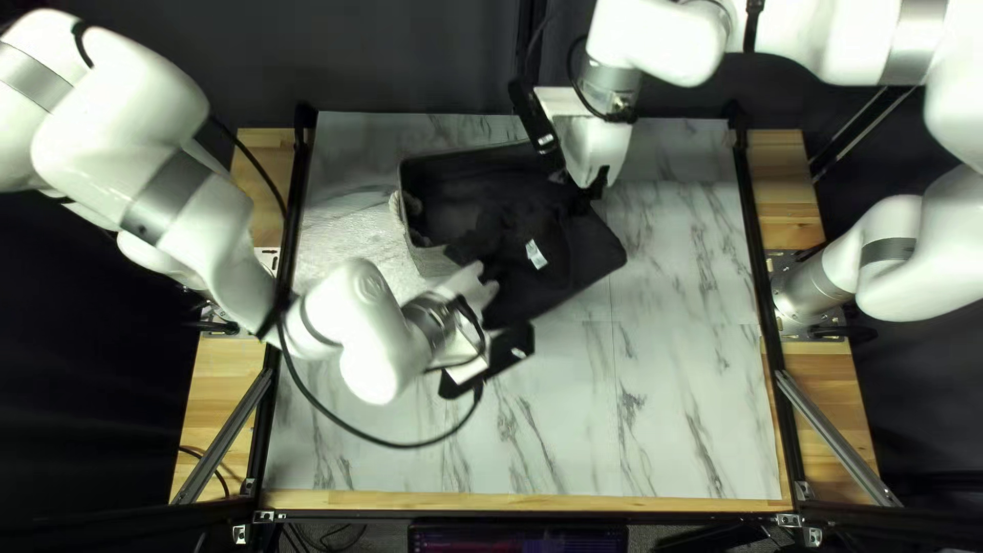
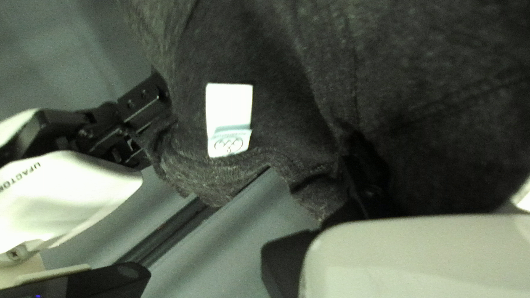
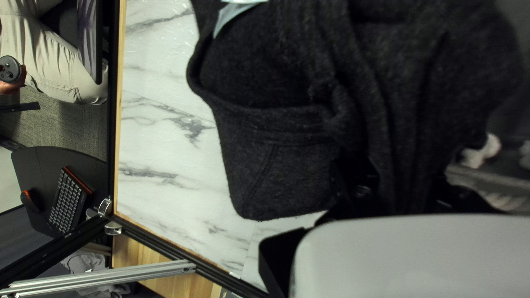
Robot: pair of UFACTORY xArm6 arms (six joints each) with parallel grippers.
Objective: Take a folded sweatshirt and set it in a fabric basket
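Basket (image 1: 428,260) with pale walls, a dark lining and a rope handle (image 1: 396,210) sits left of centre on the far half of the marbled surface (image 1: 676,410). The dark sweatshirt (image 1: 584,261) is held over its near right part, pinched by the left end effector (image 1: 483,281) and the right end effector (image 1: 582,186); whether any cloth dips inside is unclear.

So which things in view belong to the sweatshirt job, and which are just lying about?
Part of the job:
- dark sweatshirt, between the grippers
- fabric basket, partly behind the sweatshirt
- right gripper, shut on the sweatshirt
- left gripper, at the sweatshirt

Just lying about, off the table:
- keyboard
- screen
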